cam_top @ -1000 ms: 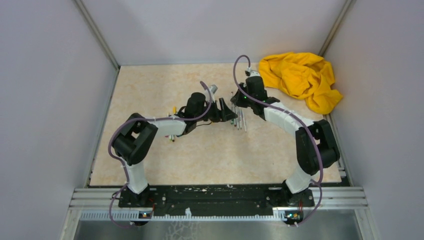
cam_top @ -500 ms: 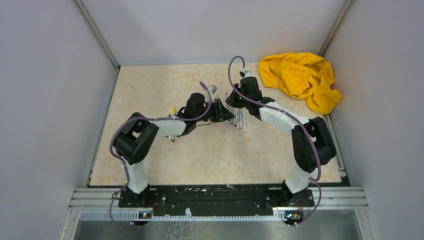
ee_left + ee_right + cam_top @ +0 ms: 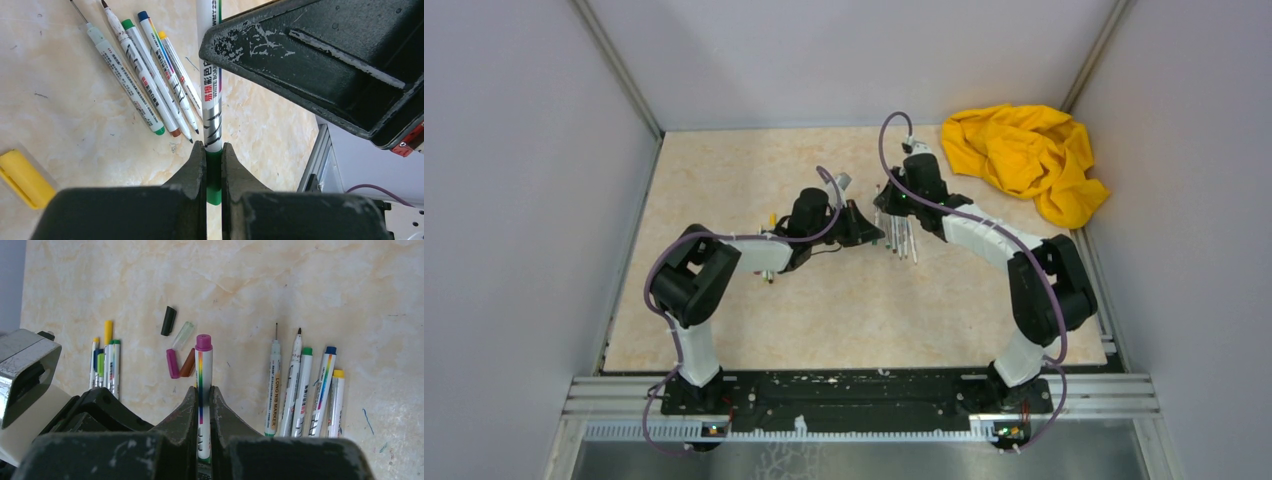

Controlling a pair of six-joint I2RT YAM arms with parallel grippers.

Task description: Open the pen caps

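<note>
Green plastic in the left wrist view: the green cap [image 3: 213, 175] sat pinched between the closed jaws of the left end effector [image 3: 213, 150], not yet off its pen barrel [image 3: 212, 100]. Five pens [image 3: 150, 85] lay side by side on the surface [image 3: 60, 115] just beside it, with bare nibs on those I could check. A yellow piece [image 3: 25, 177] lay at lower left; what it was, I could not tell.

Right wrist view: the right end effector [image 3: 202, 392] was shut on the same pen barrel, magenta tail [image 3: 203, 342] pointing away. Four loose caps lay just beyond it: black cap [image 3: 168, 320], clear cap [image 3: 183, 335], purple cap [image 3: 172, 363], brown cap [image 3: 188, 363]. A second bunch of pens [image 3: 107, 365] lay to the left, capped or not I could not tell.

Top external view: both arms met mid-surface, well apart from the yellow cloth [image 3: 1029, 160] in the far right corner.

Judgement: task partway. Several caps were already off; the held pen needed a straight pull apart, and the left bunch probably remained.
</note>
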